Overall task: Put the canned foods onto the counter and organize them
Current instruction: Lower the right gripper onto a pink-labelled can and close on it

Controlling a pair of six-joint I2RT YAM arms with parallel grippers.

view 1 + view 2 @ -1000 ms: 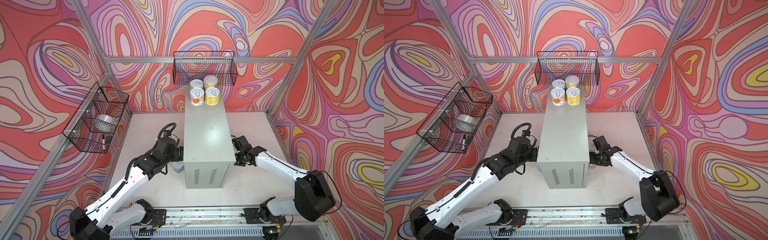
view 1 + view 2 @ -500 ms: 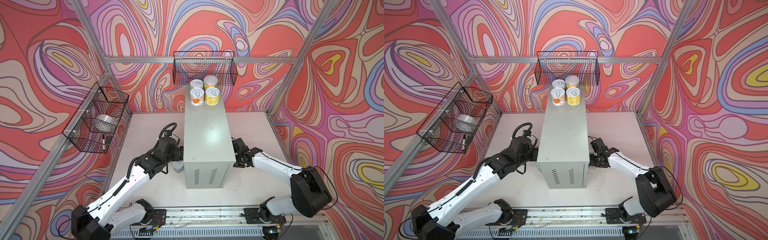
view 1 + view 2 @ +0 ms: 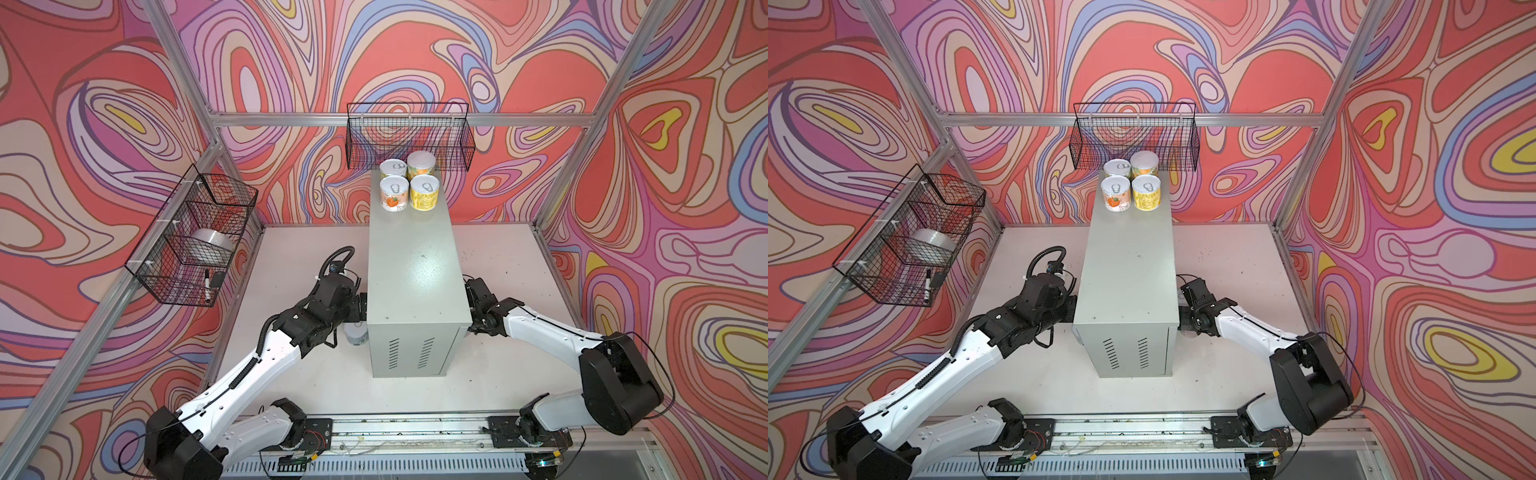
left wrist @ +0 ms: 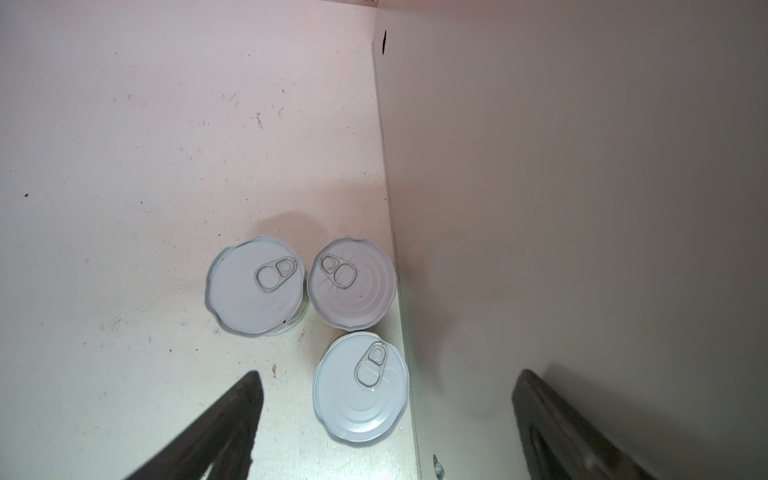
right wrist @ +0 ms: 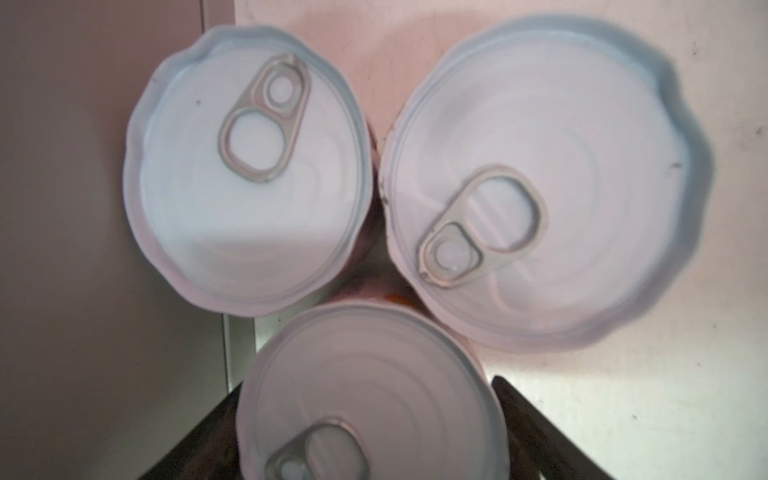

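Observation:
The counter (image 3: 415,270) (image 3: 1125,270) stands mid-table, with several canned foods at the far end of its top, among them an orange-labelled can (image 3: 393,193) and a yellow one (image 3: 424,192). My left gripper (image 3: 358,309) hangs low at the counter's left side. In the left wrist view the left gripper (image 4: 386,415) is open above three cans; the nearest can (image 4: 360,388) lies just ahead between the fingers. My right gripper (image 3: 470,291) is at the counter's right side. There the right gripper (image 5: 368,384) stands open, its fingers either side of a can (image 5: 357,357). Two more cans (image 5: 249,174) (image 5: 548,187) stand beyond.
A black wire basket (image 3: 409,137) hangs on the back wall just behind the counter's cans. Another basket (image 3: 195,237) on the left wall holds a tape roll (image 3: 212,245) and a marker (image 3: 206,284). The counter's side wall (image 4: 582,208) (image 5: 83,208) is close beside both grippers.
My right gripper has edged in toward the counter's right side. The left arm has barely shifted. The cans on the counter have not moved.

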